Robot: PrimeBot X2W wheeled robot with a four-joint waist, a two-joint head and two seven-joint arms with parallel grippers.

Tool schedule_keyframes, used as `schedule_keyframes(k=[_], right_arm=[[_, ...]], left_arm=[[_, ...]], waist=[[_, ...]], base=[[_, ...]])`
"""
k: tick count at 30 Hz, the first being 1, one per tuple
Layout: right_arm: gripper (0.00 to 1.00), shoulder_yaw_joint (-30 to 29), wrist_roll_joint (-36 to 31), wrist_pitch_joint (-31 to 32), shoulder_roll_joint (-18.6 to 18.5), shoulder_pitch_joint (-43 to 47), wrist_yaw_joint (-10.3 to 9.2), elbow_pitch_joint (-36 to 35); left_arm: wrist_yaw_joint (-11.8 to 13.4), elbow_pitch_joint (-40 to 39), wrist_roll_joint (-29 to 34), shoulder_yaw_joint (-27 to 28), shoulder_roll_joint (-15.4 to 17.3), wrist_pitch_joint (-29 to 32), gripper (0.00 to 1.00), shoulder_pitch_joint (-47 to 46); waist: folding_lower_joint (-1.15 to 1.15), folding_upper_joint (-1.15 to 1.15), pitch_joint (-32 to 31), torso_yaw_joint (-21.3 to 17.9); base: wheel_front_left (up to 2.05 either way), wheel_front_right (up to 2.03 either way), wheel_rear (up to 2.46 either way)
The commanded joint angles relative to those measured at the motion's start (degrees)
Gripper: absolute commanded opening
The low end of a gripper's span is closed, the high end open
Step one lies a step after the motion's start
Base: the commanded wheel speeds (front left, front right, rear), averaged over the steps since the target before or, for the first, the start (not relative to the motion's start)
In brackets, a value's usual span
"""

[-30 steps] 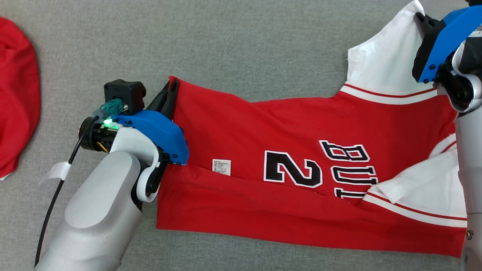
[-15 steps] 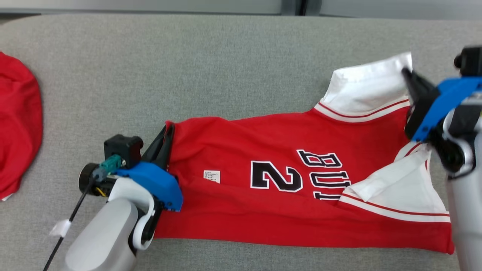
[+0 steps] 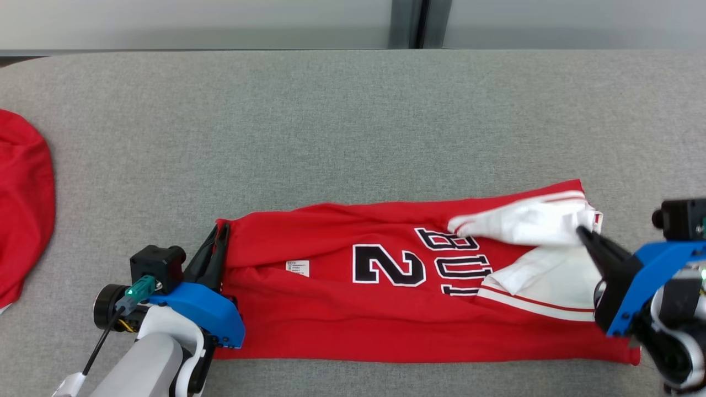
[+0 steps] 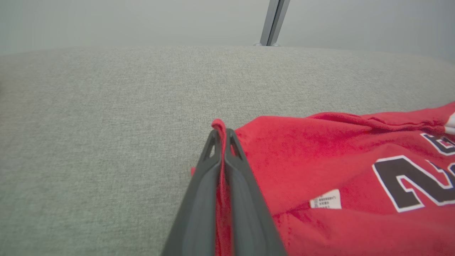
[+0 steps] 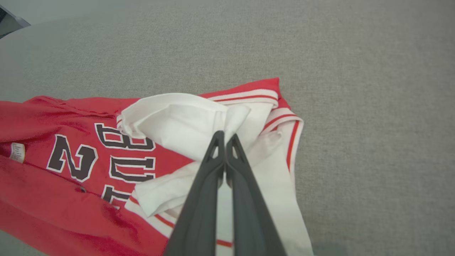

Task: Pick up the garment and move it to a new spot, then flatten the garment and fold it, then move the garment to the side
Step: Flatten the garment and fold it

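The garment (image 3: pixel 353 309) is a red jersey with white sleeves and black lettering, lying as a long band across the near part of the grey table (image 3: pixel 331 127). My left gripper (image 3: pixel 220 229) is shut on its left hem; red cloth (image 4: pixel 221 170) shows pinched between the dark fingers (image 4: pixel 241 185). At the right end my right gripper (image 3: pixel 580 231) is shut on the white sleeve (image 5: pixel 177 122), which lies bunched over the lettering (image 5: pixel 117 156).
Another red cloth (image 3: pixel 22 204) lies at the table's left edge. The table's rounded far edge (image 3: pixel 353 52) runs along the top, with a pale wall and a dark post (image 3: pixel 408 25) behind it.
The head camera has tilted up. Both grippers drew the garment's far edge toward me, folding it; the right one carried the white sleeve down over the lettering.
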Motion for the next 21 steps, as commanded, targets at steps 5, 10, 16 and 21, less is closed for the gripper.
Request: schedule_keyframes(k=[5, 10, 16, 21], right_arm=[[0.00, -1.11, -1.04, 3.49, 3.37, 7.34, 0.02, -6.72], [0.00, -3.25, -3.63, 6.27, 5.61, 11.86, 0.03, -10.78], [0.95, -4.10, -5.53, 7.57, 7.19, 14.52, 0.02, -12.25], [1.00, -3.79, -5.86, 10.16, 7.62, 17.25, 0.03, -11.19]], left_arm=[[0.31, 1.27, -0.09, 0.32, -0.25, -1.95, 0.00, 0.68], [0.42, 2.79, 0.13, -0.22, -0.46, -2.54, 0.00, 1.21], [0.58, 4.39, -1.01, 0.17, -1.07, -3.43, 1.00, 2.59], [1.24, 4.45, -2.54, 1.84, -2.22, -4.84, 1.00, 4.02]], waist=[[0.00, 0.00, -0.86, -0.71], [0.00, 0.00, -1.44, -1.30], [0.00, 0.00, -1.95, -1.61], [0.00, 0.00, -3.18, -1.02]], base=[[0.00, 0.00, 0.00], [0.00, 0.00, 0.00], [0.00, 0.00, 0.00], [0.00, 0.00, 0.00]])
